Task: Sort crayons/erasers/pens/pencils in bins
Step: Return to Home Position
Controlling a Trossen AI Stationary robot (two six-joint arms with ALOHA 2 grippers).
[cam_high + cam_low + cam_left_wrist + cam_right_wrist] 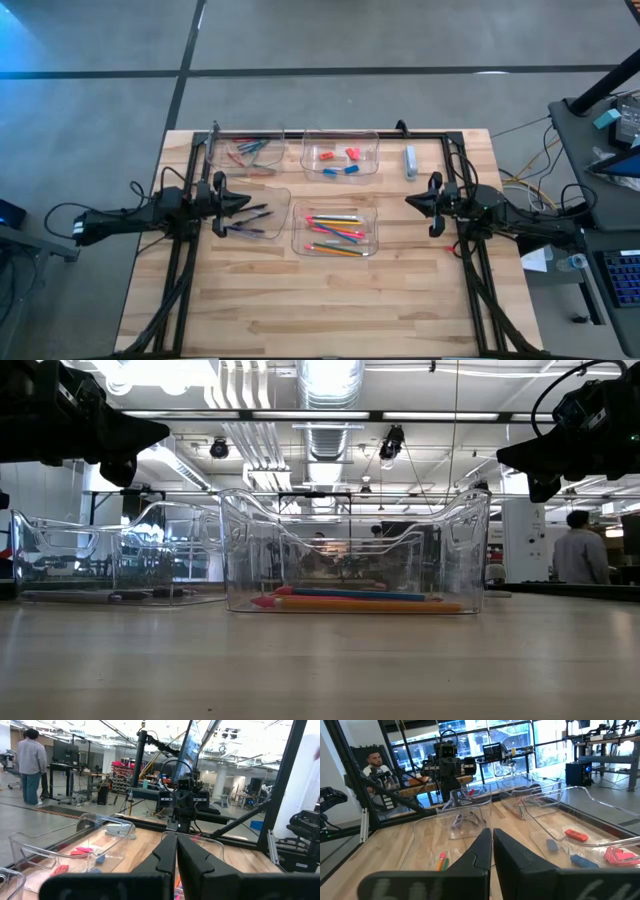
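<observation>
Pens (pixel 250 222) half-hidden under left tool (pixel 246 205)

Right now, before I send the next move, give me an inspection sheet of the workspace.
Surface: wooden table, front bare.
Job's things: four clear bins; pencils front centre, erasers behind, pens front left, crayons rear left.
Clutter: pale blue-grey oblong item loose beside the eraser bin.
Grippers: left gripper shut, empty, at the pen bin; right gripper shut, empty, right of the pencils.
Cables: bundles off the table's right edge.
Surroundings: people in the room behind.
</observation>
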